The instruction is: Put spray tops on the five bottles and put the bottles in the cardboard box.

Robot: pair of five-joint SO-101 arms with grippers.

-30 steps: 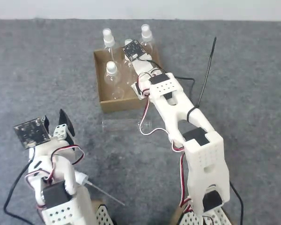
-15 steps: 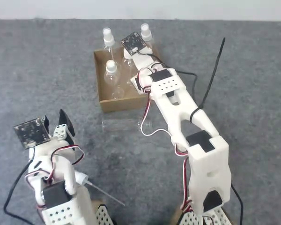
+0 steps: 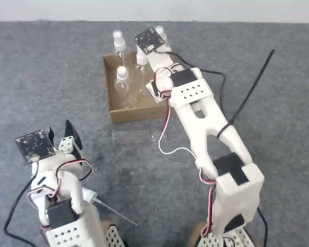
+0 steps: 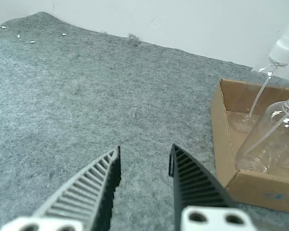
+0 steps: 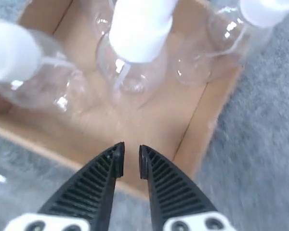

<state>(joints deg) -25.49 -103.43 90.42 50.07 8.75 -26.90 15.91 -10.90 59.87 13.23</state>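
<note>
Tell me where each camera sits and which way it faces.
High view: fixed above the table, looking down on both arms, the cardboard box and its bottles.
Left wrist view: on the folded-back left arm, facing across the table past the left gripper toward the box's corner.
Right wrist view: on the outstretched right arm, looking down past the right gripper into the box.
Shared: all three show the box and bottles.

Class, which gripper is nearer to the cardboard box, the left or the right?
Right. The right gripper hangs directly above the cardboard box; the left gripper sits well clear of it, off to one side.
</note>
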